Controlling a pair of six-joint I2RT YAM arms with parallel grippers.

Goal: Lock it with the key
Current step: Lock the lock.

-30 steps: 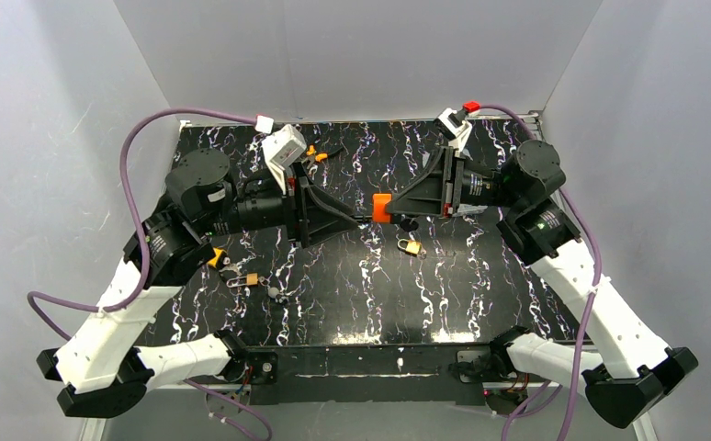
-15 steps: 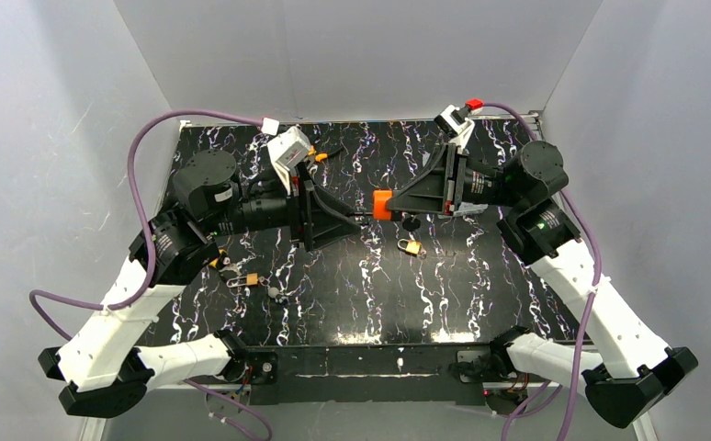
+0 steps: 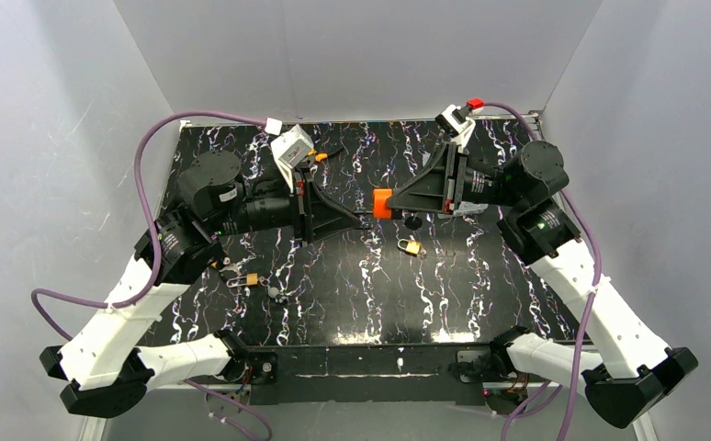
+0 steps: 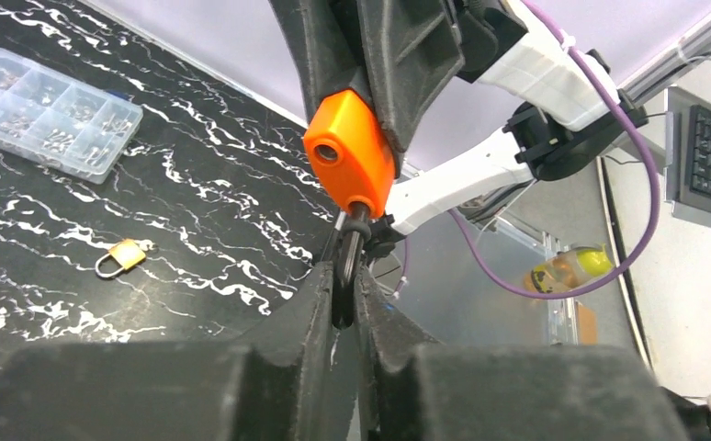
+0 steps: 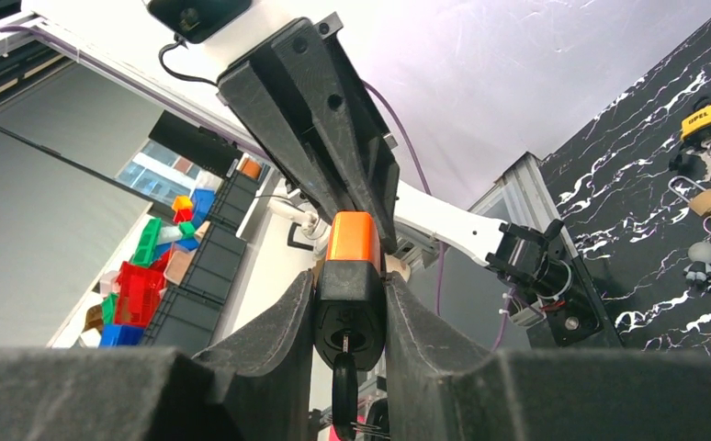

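The left tool (image 4: pixel 344 276) pinches narrowly on the black shackle of the orange plastic-cased padlock (image 4: pixel 352 161) that the right tool (image 5: pixel 350 287) clamps above the black marbled worktop (image 3: pixel 352 294). Twisting off the keyway's axis could slip the shackle from that pinch or lever the padlock askew.

The top camera looks steeply down from behind the arms over the whole desk (image 3: pixel 352 303). The wrist cameras peer closely along the left claw (image 4: pixel 344 276) and right claw (image 5: pixel 350 287), facing each other. All three views share the orange padlock (image 3: pixel 382 204).
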